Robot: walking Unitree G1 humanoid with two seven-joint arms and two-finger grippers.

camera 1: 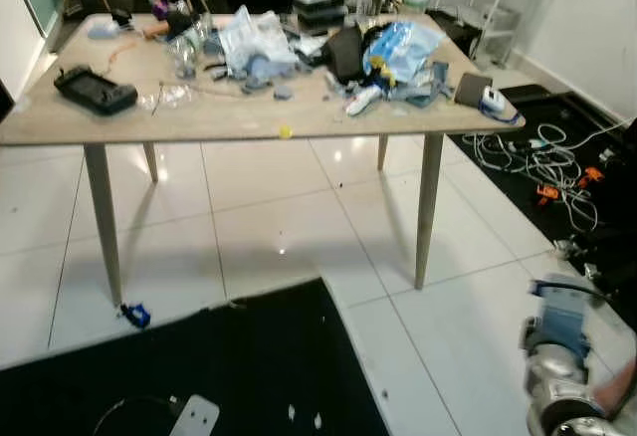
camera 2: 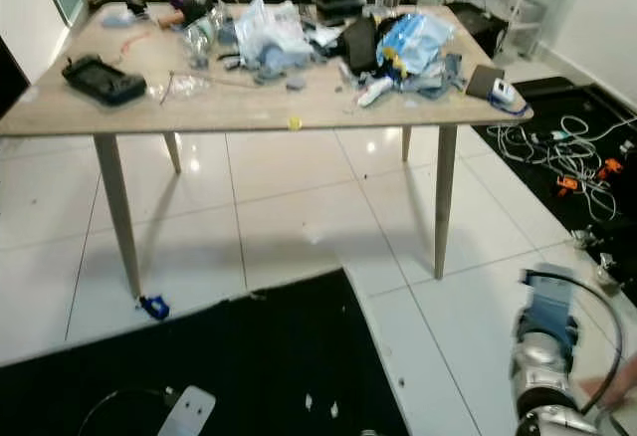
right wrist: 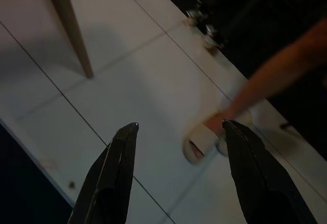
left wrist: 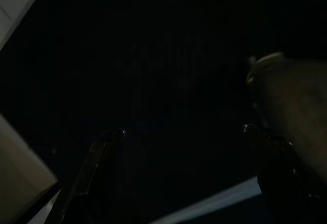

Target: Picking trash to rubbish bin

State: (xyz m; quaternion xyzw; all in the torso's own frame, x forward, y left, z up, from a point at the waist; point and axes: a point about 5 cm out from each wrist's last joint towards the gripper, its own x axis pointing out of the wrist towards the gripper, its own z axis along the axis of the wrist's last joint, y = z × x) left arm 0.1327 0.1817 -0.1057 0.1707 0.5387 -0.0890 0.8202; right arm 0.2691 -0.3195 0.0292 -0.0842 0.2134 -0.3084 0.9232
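Observation:
A white crumpled paper piece [right wrist: 196,144] lies on the white floor tiles, and a person's hand [right wrist: 225,119] touches it from the side. My right gripper [right wrist: 180,125] is open, well away from the foot, one finger to each side, nothing between them. My right arm [camera 1: 557,356] is low at the right, beside the person's leg. The left wrist view is very dark; the left gripper [left wrist: 184,129] shows two fingers set apart over the black mat.
A wooden table [camera 1: 249,122] stands ahead, piled with plastic bags [camera 1: 398,48], boxes and a black device [camera 1: 95,88]. Its near right leg [camera 1: 428,207] is close to my right arm. Cables [camera 1: 542,162] lie at the right. A black mat [camera 1: 199,366] covers the floor in front.

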